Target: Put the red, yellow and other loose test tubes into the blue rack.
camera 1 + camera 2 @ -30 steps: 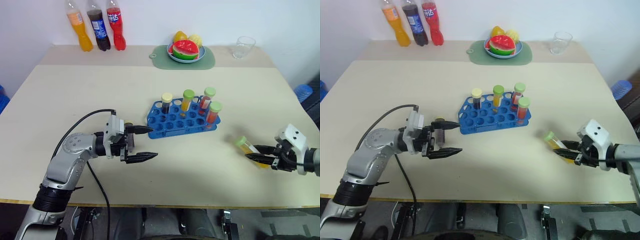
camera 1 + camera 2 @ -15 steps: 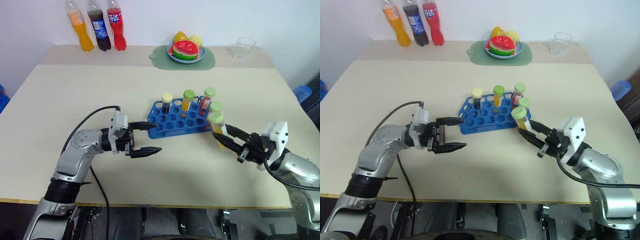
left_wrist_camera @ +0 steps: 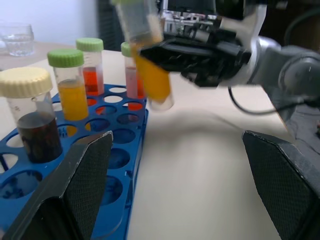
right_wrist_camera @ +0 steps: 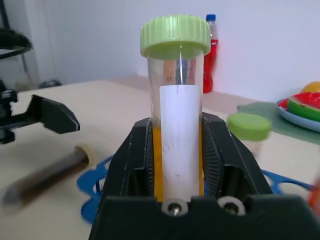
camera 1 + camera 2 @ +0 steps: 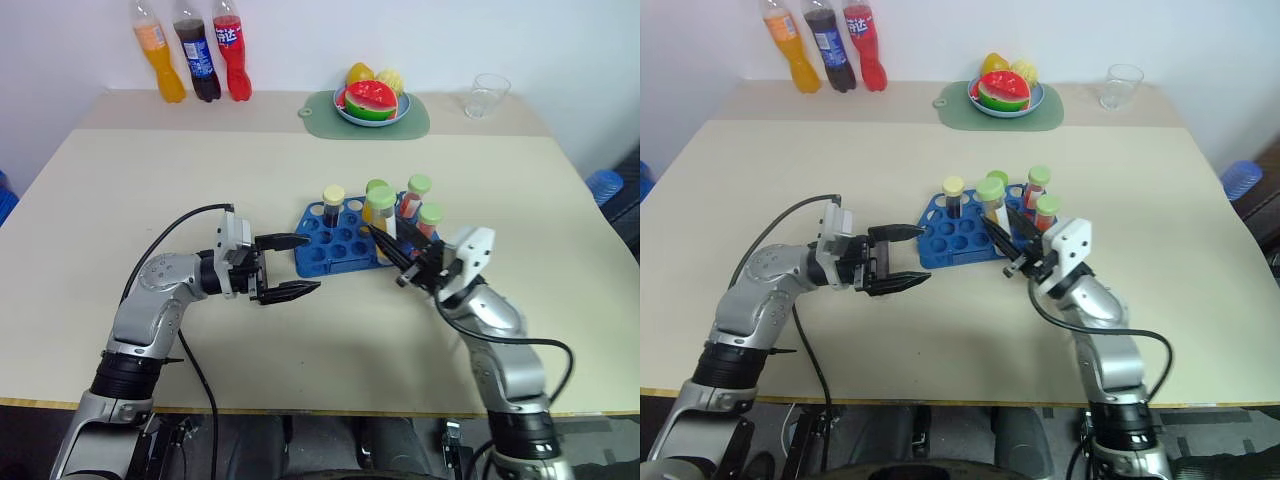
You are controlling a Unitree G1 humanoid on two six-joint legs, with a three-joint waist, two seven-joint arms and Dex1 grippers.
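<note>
Beige bench [image 5: 120, 190] before you: your right claw [image 5: 396, 258] pinches a yellow-orange tube [image 5: 382, 215] with ribbed green cap over the blue rack [image 5: 345, 247]. Tip the smooth clear tube upright, centre it over a free round hole, then lower. Your left claw [image 5: 290, 266] hangs wide beside the rack.

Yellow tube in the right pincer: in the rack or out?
Out. The right pincer holds the yellow tube in the air beside the blue rack, its bottom above the table.

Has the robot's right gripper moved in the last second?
Yes. The right gripper, shut on a yellow tube, swung left from the table's right side to the blue rack.
</note>
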